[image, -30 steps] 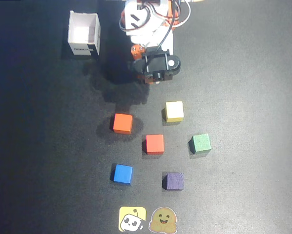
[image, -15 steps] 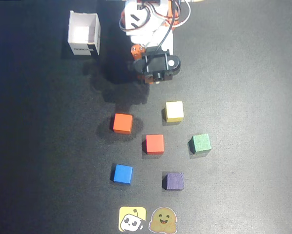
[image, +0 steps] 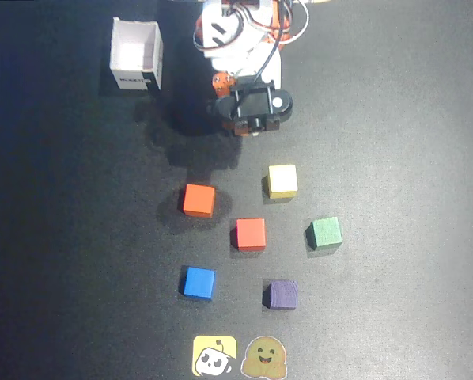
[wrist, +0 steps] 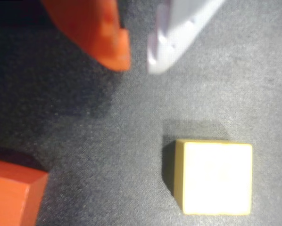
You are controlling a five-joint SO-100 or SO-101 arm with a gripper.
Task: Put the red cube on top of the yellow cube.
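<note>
The red cube (image: 251, 234) sits in the middle of the group of cubes in the overhead view and is outside the wrist view. The pale yellow cube (image: 282, 180) (wrist: 216, 176) lies up and to the right of it, apart from it. My gripper (image: 248, 127) (wrist: 137, 63) hangs over the dark mat above the yellow cube, clear of every cube. Its orange finger (wrist: 110, 42) and white finger (wrist: 171, 42) stand a narrow gap apart, with nothing between them.
An orange-red cube (image: 198, 200) (wrist: 11, 193) lies left of the yellow one. Green (image: 324, 233), blue (image: 198, 282) and purple (image: 283, 294) cubes sit lower down. A white open box (image: 136, 54) stands top left. Two stickers (image: 214, 355) lie at the bottom edge.
The gripper head has not moved. None of the cubes has moved.
</note>
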